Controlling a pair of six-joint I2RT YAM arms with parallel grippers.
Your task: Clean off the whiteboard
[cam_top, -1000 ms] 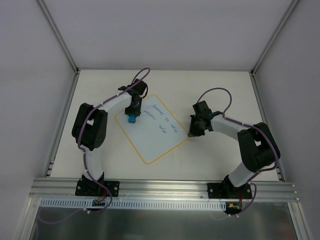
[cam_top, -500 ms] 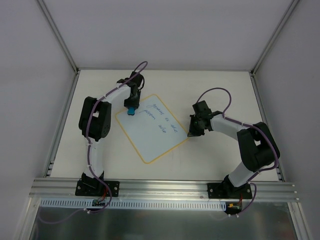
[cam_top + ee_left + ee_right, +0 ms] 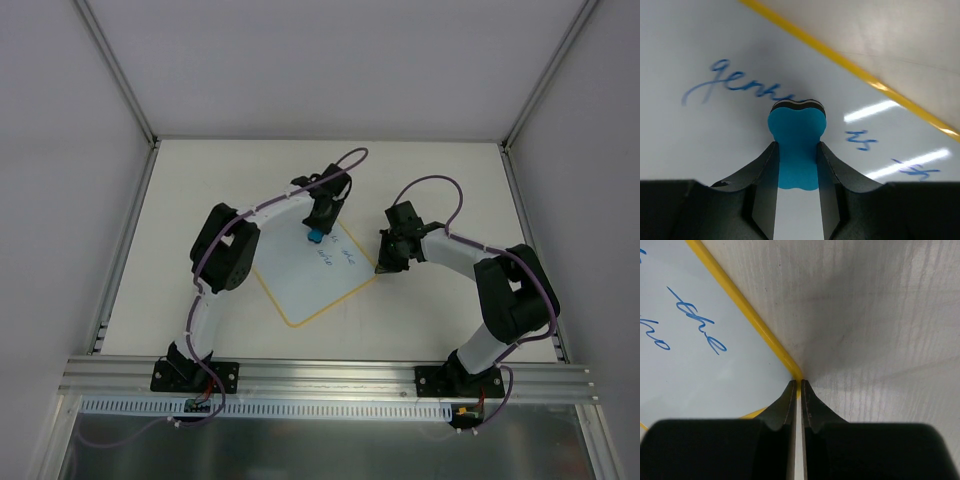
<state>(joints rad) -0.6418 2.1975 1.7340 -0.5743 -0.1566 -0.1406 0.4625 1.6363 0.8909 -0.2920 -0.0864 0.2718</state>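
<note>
White enclosure walls (image 3: 320,60) close in your cream desk (image 3: 440,180) on three sides, and an aluminium rail (image 3: 330,378) runs along its near edge, carrying both arm bases.

You have the whiteboard (image 3: 310,285) lying flat near the middle of the desk, turned so its corners point to the desk's edges like a diamond. Its yellow border (image 3: 740,305) shows clearly along the near and right sides.

Your left arm (image 3: 225,255) arches up from the near-left and reaches across the board's left and far corners, hiding them. Your right arm (image 3: 510,290) bends in from the near-right side of the desk.

Your left gripper (image 3: 318,222) hangs over the far part of the board, clenched on the blue eraser (image 3: 796,135). In the left wrist view the eraser's dark edge meets the board surface at the end of a written word. Blue handwriting (image 3: 335,258) lies on the board towards its right corner, and more strokes (image 3: 725,85) show to either side of the eraser.

Your right gripper (image 3: 800,386) has its fingers pressed together with nothing between them. Its tips sit at the board's right corner, right on the yellow border. Whether they bear down on it, you cannot tell from these views.
</note>
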